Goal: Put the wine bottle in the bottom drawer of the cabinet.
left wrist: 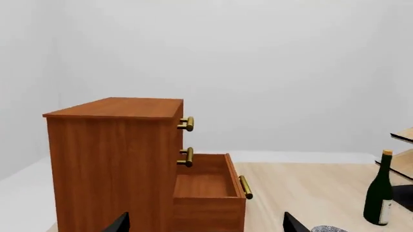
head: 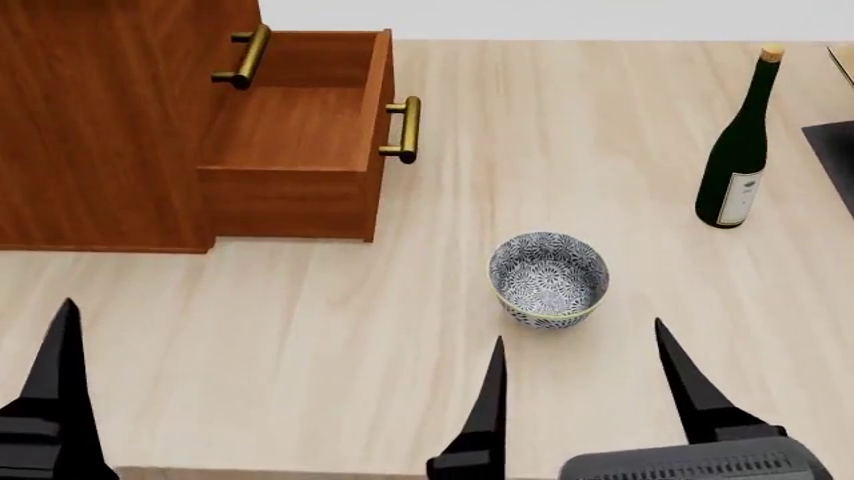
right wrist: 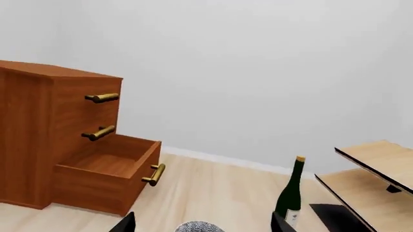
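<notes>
The wine bottle (head: 737, 150), dark green with a white label, stands upright on the table at the far right; it also shows in the left wrist view (left wrist: 379, 193) and the right wrist view (right wrist: 290, 193). The cabinet (head: 107, 120) stands at the far left. Its bottom drawer (head: 300, 130) is pulled open and looks empty, its brass handle (head: 400, 128) facing the bottle. My right gripper (head: 578, 335) is open and empty, near the table's front edge just before the bowl. My left gripper (left wrist: 206, 223) is open and empty; only one of its fingers (head: 60, 380) shows in the head view, at the front left.
A blue-patterned bowl (head: 549, 278) sits mid-table between the drawer and my right gripper. A pale wood rack (right wrist: 380, 169) on a black base (head: 834, 150) stands at the right edge behind the bottle. Two upper drawers with brass handles (left wrist: 186, 124) are shut.
</notes>
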